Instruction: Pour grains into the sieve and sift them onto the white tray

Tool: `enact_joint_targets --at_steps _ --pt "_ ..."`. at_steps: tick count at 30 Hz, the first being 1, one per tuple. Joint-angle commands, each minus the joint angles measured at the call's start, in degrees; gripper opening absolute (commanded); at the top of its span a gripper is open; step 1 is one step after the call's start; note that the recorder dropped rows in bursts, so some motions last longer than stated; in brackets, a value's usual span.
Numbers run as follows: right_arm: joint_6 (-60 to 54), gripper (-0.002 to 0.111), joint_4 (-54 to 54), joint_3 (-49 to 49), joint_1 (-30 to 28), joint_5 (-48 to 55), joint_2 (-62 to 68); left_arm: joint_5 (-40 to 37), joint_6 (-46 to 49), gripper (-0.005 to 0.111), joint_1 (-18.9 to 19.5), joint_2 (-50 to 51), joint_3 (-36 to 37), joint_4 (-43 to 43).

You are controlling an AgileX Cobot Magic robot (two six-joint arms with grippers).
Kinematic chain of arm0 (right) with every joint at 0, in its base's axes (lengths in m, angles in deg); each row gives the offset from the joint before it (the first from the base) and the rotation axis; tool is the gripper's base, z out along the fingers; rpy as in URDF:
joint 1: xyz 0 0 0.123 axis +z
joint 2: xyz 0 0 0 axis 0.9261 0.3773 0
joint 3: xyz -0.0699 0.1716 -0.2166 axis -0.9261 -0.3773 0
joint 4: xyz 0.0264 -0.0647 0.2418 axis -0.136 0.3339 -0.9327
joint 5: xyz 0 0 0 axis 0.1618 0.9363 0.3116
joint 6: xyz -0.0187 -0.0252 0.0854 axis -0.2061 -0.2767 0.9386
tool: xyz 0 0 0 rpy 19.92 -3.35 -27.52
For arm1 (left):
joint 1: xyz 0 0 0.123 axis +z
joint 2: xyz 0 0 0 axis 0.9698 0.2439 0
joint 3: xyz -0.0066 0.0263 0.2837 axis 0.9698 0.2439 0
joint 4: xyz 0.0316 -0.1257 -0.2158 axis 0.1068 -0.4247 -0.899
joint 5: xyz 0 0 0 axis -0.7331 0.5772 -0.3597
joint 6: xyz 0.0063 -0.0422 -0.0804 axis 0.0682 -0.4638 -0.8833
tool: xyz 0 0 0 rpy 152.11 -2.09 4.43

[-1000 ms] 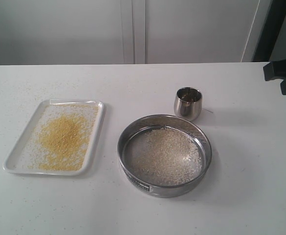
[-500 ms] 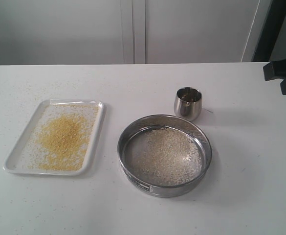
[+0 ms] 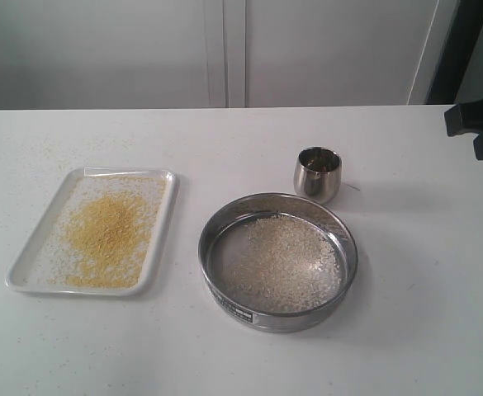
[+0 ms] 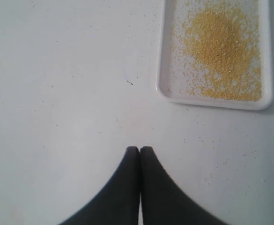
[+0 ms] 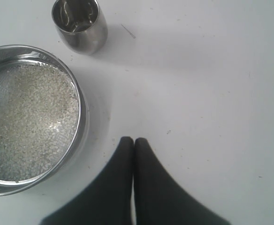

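The white tray [image 3: 26,266] lies at the left with a heap of fine yellow grains [image 3: 107,231] on it. The sieve [image 3: 224,299] stands on the table right of the tray, with coarser whitish-beige grains [image 3: 281,262] on its mesh. In the left wrist view the tray [image 4: 161,70] and its yellow grains [image 4: 221,40] are apart from my left gripper [image 4: 139,149], which is shut and empty. My right gripper [image 5: 134,140] is shut on nothing, hanging over bare table beside the sieve [image 5: 82,117]. Only the right pair of jaws shows in the exterior view.
A small steel cup [image 3: 317,174] stands upright just behind the sieve; the right wrist view shows it as well [image 5: 80,26]. A dark part of the right arm [image 3: 479,125] sits at the right edge. Stray granules dot the white table [image 3: 241,140].
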Motion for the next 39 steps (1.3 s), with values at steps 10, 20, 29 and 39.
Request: enact_joint_targets --at_steps 10,20,29,39 --pt "-0.05 0.0 0.13 -0.21 -0.29 -0.66 -0.29 7.93 0.03 0.0 11.15 -17.09 15.41 -2.72" --pt "-0.05 0.0 0.13 -0.21 -0.29 -0.66 -0.29 13.29 0.03 0.0 11.28 -25.15 23.32 -2.58" --pt "-0.05 0.0 0.13 -0.21 -0.29 -0.66 -0.29 19.41 11.64 0.0 11.28 -25.18 23.32 -9.27" --pt "-0.05 0.0 0.13 -0.21 -0.29 -0.66 -0.29 20.25 15.47 0.0 11.28 -27.52 23.41 -12.14"
